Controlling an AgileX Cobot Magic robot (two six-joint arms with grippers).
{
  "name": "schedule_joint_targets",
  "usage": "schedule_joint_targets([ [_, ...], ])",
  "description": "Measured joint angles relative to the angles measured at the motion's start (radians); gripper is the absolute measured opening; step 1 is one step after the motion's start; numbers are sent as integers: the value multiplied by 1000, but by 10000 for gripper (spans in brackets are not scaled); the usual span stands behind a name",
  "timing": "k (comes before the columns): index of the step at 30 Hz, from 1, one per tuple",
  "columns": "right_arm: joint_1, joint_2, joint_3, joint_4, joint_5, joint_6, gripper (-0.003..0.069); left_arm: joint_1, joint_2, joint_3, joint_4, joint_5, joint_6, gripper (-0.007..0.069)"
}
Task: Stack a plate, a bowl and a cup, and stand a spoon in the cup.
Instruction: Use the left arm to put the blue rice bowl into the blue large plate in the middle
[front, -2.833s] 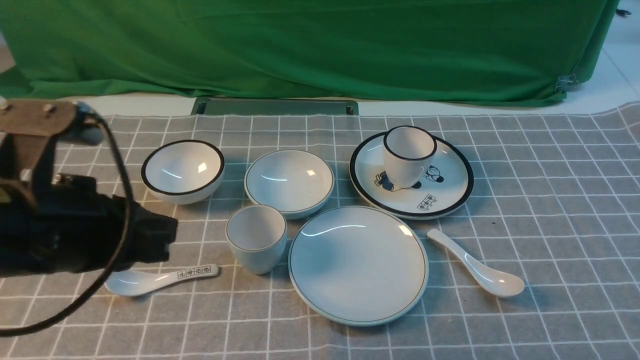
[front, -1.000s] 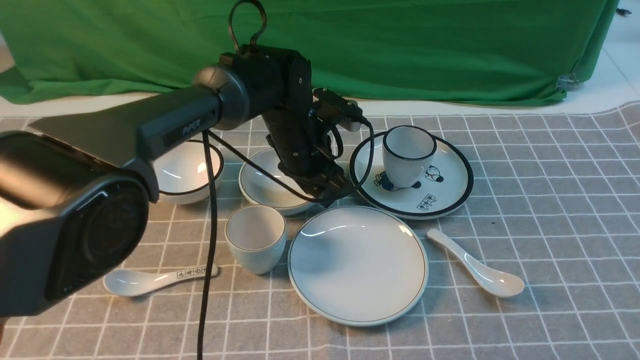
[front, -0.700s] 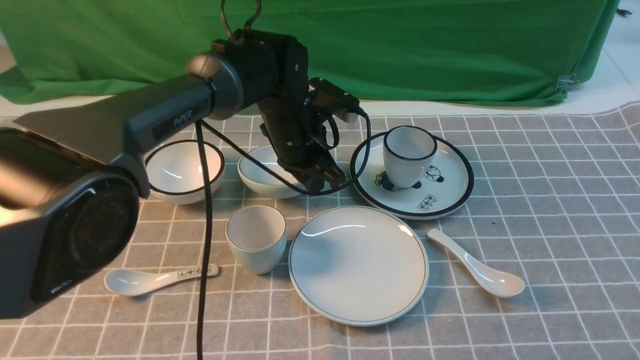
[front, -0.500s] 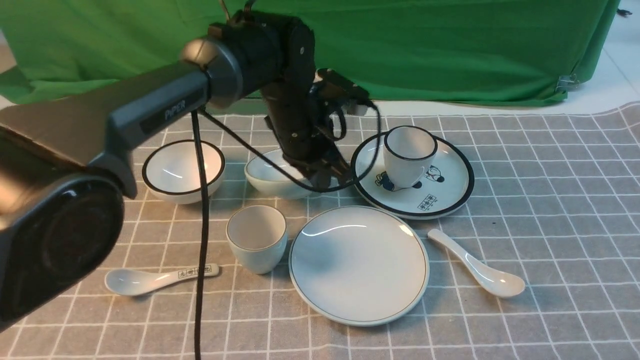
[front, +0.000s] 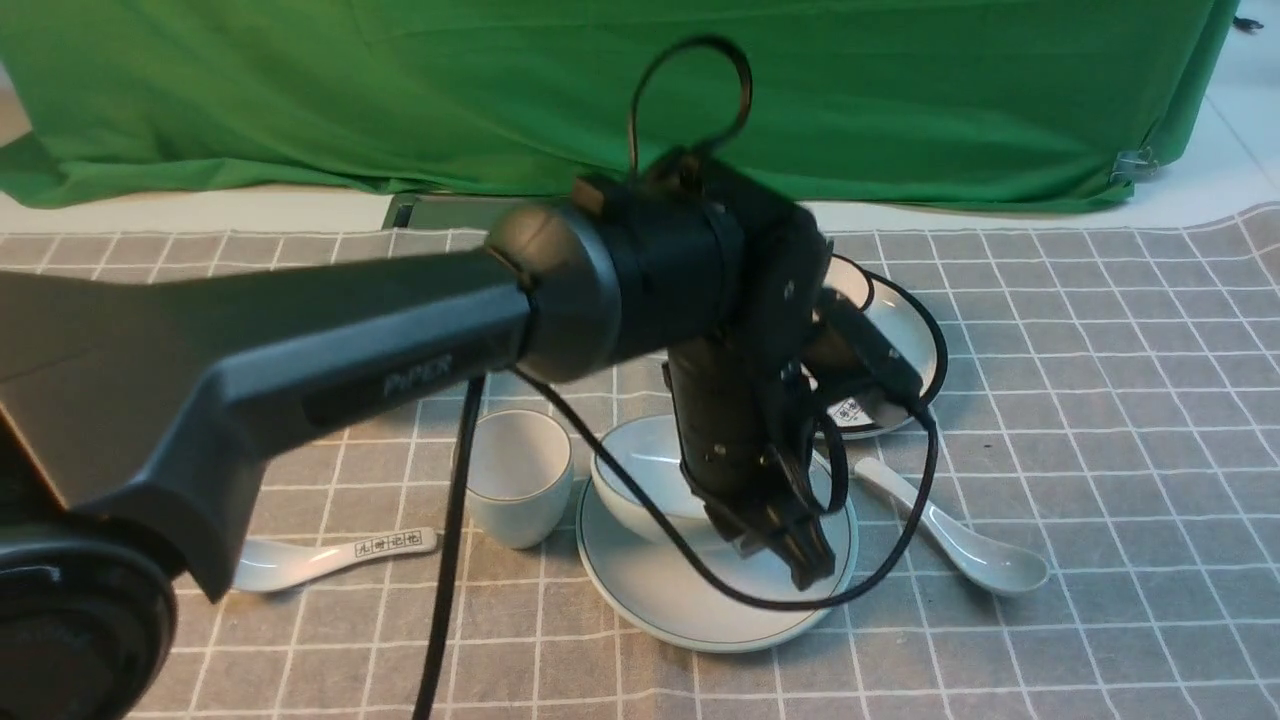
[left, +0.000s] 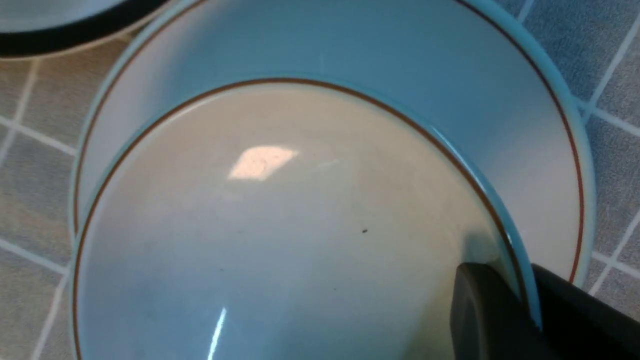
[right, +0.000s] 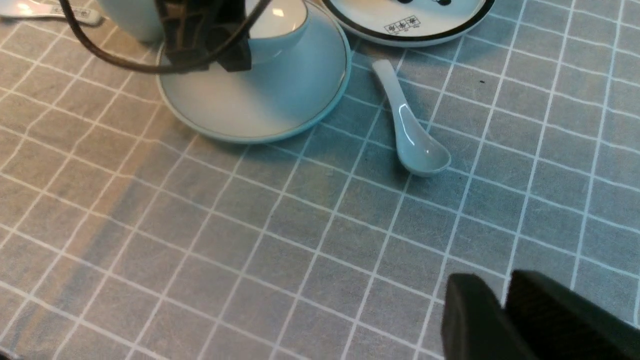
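Note:
My left gripper (front: 792, 552) is shut on the rim of the pale bowl (front: 640, 478), one finger (left: 482, 312) inside and the other outside the rim. The bowl (left: 280, 225) sits low over the middle of the plain plate (front: 700, 612); I cannot tell whether they touch. The plate (left: 450, 100) shows beneath it in the left wrist view. The thin-rimmed cup (front: 515, 478) stands upright just left of the plate. The plain white spoon (front: 960, 540) lies right of the plate. My right gripper (right: 501, 295) hovers over bare cloth, open by a narrow slit and empty, near the spoon (right: 412, 136).
A spoon with black characters (front: 330, 556) lies at the front left. The black-rimmed panda plate (front: 915, 345) sits behind the plain plate, mostly hidden by my left arm, whose cable (front: 440, 600) hangs down over the cloth. A green curtain backs the table.
The left gripper closed on the bowl's rim, lifted the bowl from the back middle of the cloth and carried it forward over the plate. The rest of the tableware stayed put.

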Motion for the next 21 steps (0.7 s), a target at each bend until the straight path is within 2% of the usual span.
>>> schedule_joint_targets([
  [6,0,0,0,0,13,-4,144,0,1,42,4,-112,-6,27],
  [12,0,0,0,1,15,-4,144,0,1,44,-24,-113,-6,46],
  [15,0,0,0,1,15,-4,144,0,1,47,-47,-90,-6,90],
  [21,0,0,0,1,15,-4,144,0,1,51,-62,-66,-6,311],
])
